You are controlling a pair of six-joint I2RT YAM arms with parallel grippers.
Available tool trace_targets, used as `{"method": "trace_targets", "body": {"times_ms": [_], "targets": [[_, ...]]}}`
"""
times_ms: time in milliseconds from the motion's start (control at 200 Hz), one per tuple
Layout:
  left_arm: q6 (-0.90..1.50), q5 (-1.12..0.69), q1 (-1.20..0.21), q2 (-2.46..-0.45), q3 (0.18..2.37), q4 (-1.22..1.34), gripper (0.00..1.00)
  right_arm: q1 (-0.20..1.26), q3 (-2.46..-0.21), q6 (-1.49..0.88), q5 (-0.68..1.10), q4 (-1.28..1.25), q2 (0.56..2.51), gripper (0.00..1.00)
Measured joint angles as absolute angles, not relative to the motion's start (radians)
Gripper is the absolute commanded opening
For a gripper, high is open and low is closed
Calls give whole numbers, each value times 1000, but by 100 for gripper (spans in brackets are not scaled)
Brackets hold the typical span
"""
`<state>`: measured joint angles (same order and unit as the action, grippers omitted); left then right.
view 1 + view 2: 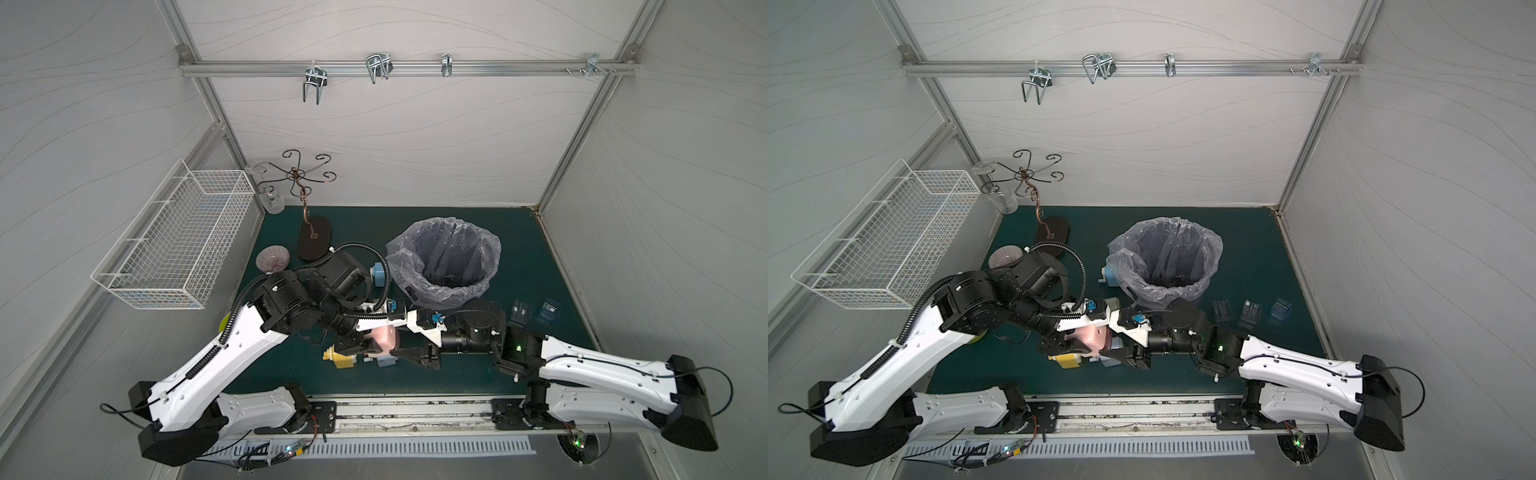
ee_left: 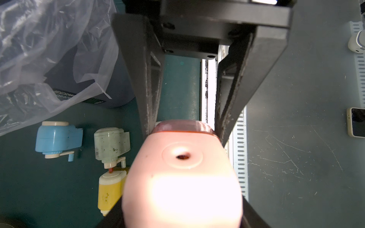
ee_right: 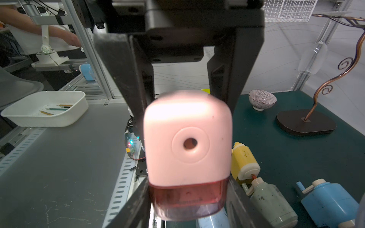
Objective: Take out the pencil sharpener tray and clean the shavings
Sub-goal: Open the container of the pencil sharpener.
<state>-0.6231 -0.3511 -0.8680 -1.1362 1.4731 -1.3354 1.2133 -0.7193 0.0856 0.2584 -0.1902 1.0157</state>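
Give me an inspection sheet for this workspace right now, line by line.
Surface: dark green mat, dark flecks along the front metal rail.
Job's things: pink plastic pencil sharpener held between both grippers; its translucent red tray still seated.
Clutter: blue sharpener, pale green sharpener, yellow sharpener; plastic-lined bin; striped bowl; copper wire stand.
Grippers: left gripper shut on the pink body; right gripper shut on the tray.
Cables: black ribbed conduit looping over the left arm.
Surroundings: white wire basket on the wall; white tub of pencils outside.
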Motion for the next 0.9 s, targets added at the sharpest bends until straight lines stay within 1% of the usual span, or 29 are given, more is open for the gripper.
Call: {"method": "trace_targets", "body": {"times_ms": [135,175,220,901], "targets": [[-620,-352,-868,-1136,1473,-1336,0,1213,-719,80,260,-190,1017,23],[-620,-352,-868,-1136,1473,-1336,0,1213,-719,79,260,-190,1017,13],[-620,-352,-868,-1136,1473,-1337,0,1213,-719,79,259,-190,1017,0],[-611,-360,-875,-1143,1456,-1289,0,1197,-725,77,239,-115,971,0]]}}
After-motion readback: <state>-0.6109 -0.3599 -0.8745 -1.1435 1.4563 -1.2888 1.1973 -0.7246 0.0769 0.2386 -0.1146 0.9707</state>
